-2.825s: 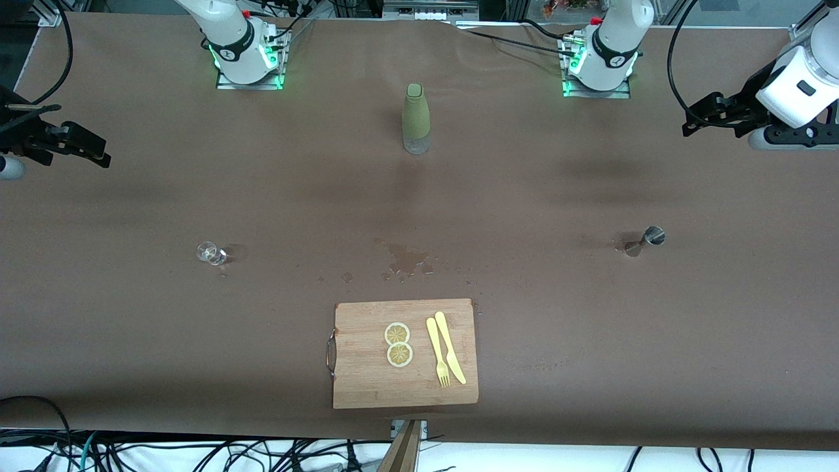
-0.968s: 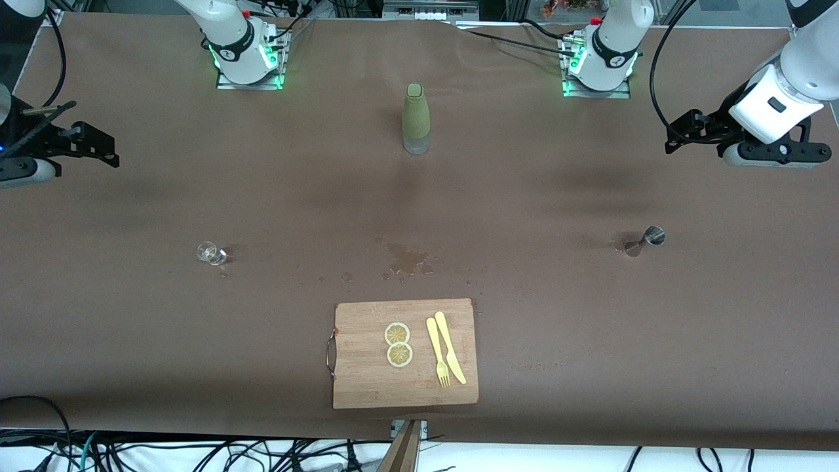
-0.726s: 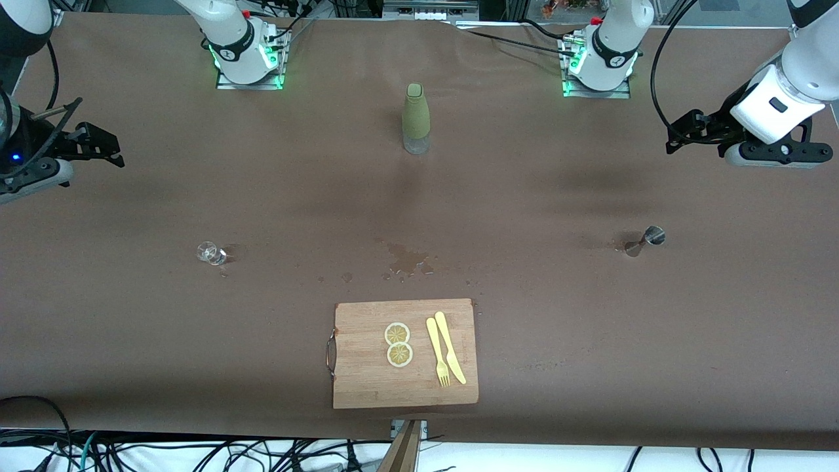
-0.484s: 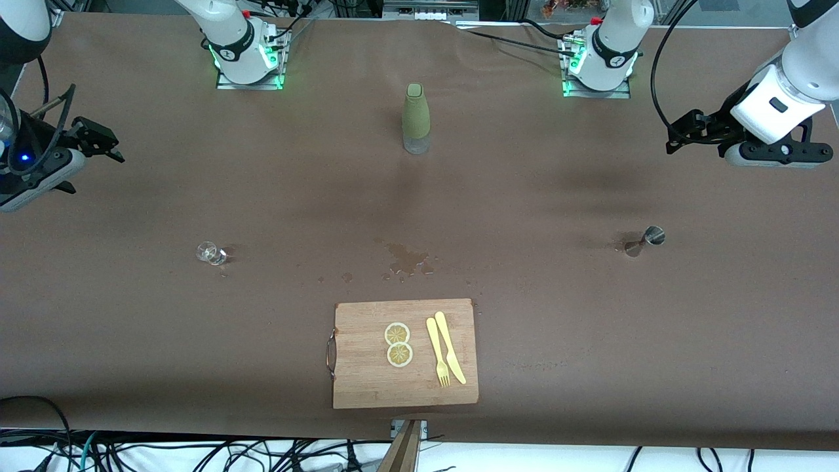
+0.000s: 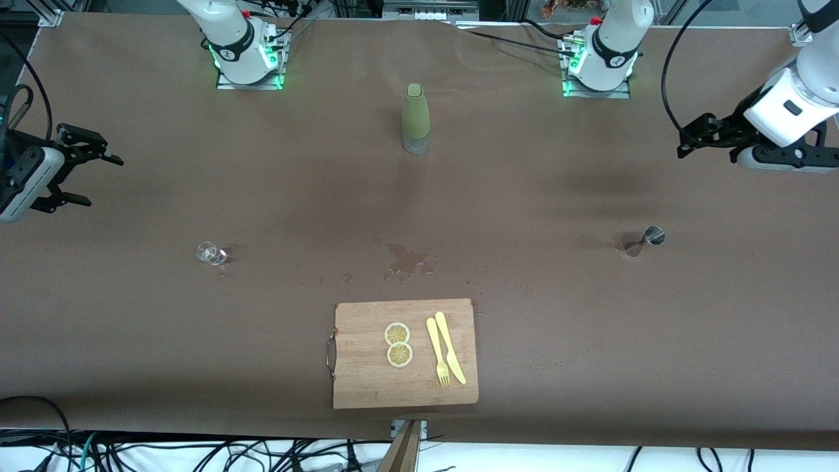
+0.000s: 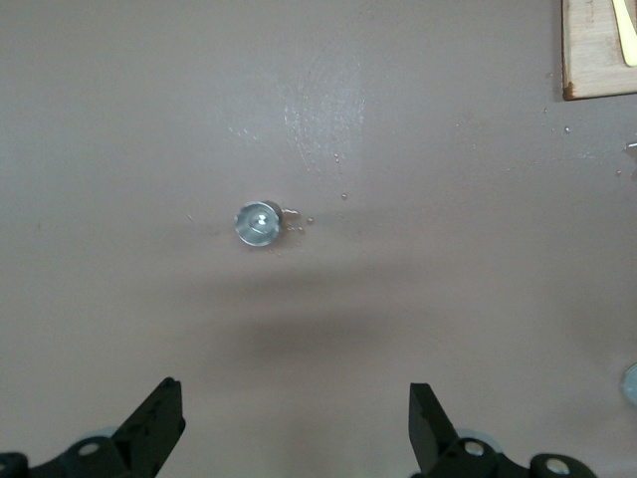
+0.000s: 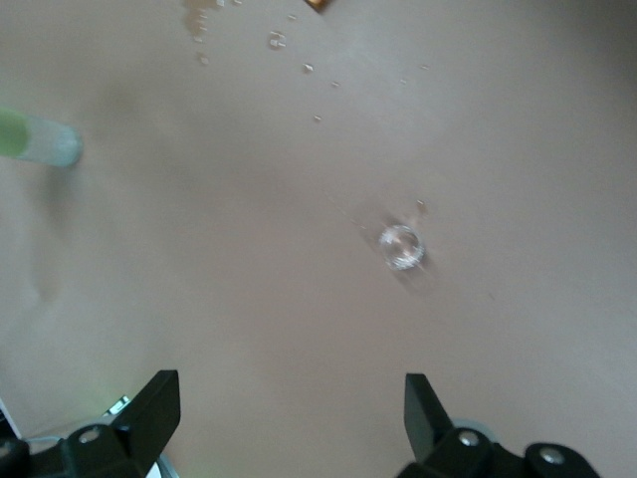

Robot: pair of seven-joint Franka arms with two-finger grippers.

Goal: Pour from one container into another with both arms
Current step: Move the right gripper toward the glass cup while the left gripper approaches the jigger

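— What are we looking at on the table right now?
— I'm counting one green bottle (image 5: 415, 117), one small clear glass (image 5: 210, 252) and one metal jigger (image 5: 645, 240).
— And on the board?
— One wooden cutting board (image 5: 367, 380) is carrying two lemon slices (image 5: 398, 344), one yellow fork (image 5: 437, 352) and one yellow knife (image 5: 449, 347).
— Arms?
— Two grippers are showing, both empty.

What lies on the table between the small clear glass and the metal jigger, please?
In the front view, a wet spill patch with scattered droplets lies between the clear glass and the metal jigger; the rest of that stretch is bare brown table.
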